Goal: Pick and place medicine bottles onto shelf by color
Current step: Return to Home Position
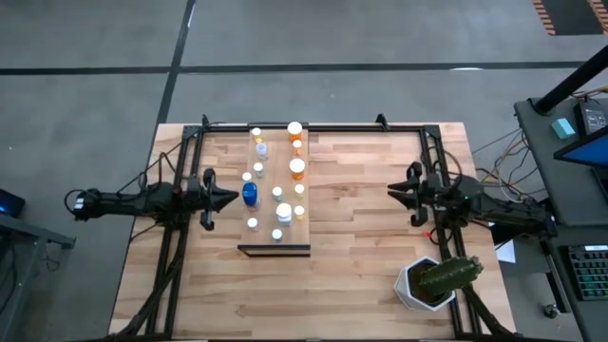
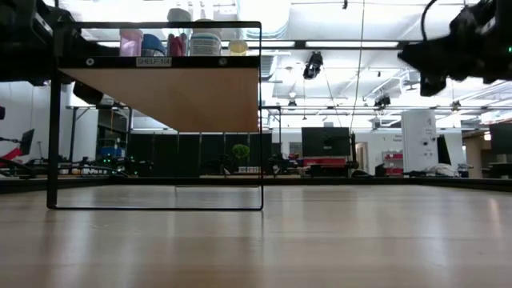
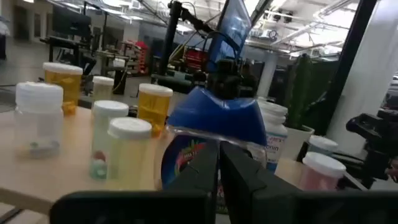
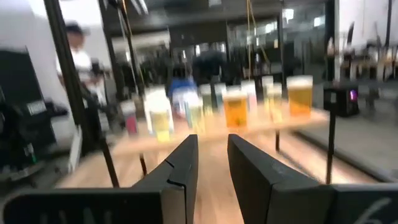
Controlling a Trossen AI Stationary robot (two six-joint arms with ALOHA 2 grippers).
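Upright medicine bottles [image 1: 297, 168] crowd the shelf [image 1: 275, 160], seemingly grouped by colour.

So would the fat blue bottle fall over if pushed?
Probably not easily: the blue bottle looks squat and wide. It would likely slide on the smooth shelf. It stands near the edge, so a hard shove might knock it off.

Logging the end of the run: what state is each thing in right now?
Shelf: standing, bottles on top.
Medicine bottles: all upright on the shelf, caps on.
Blue bottle: upright, capped, near the shelf's edge.
Left gripper: jaws shut, empty, beside the blue bottle.
Right gripper: jaws mostly shut, empty, away from the shelf.
Cactus pot: upright on the table.
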